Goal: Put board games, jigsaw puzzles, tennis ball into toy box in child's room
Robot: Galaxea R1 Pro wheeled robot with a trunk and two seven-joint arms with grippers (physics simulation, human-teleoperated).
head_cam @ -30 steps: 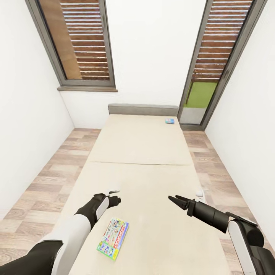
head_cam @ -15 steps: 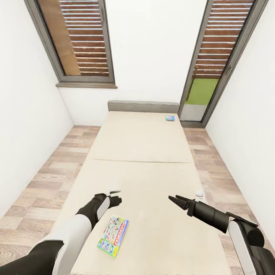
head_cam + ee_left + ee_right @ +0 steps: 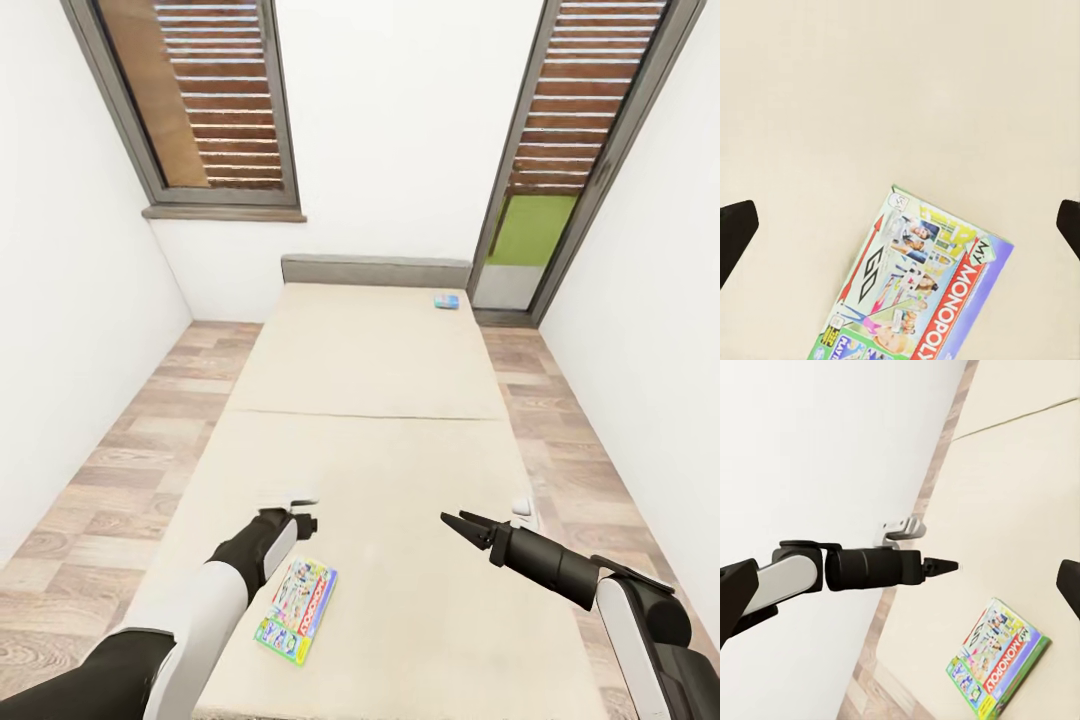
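The left claw (image 3: 303,522) hangs above the bed (image 3: 400,380), fingers spread wide and empty, with the yellow-green-red game (image 3: 296,609) lying flat just at its 6 o'clock. The right claw (image 3: 455,522) hovers at 3 o'clock of the left, touching nothing; its fingers are spread wide too. The blue game (image 3: 446,301) lies by the headboard, at 1 o'clock.

Narrow home bedroom: cream bed (image 3: 370,420) at centre, wood floor (image 3: 130,450), slatted windows (image 3: 215,100) at 11 and 1 o'clock.
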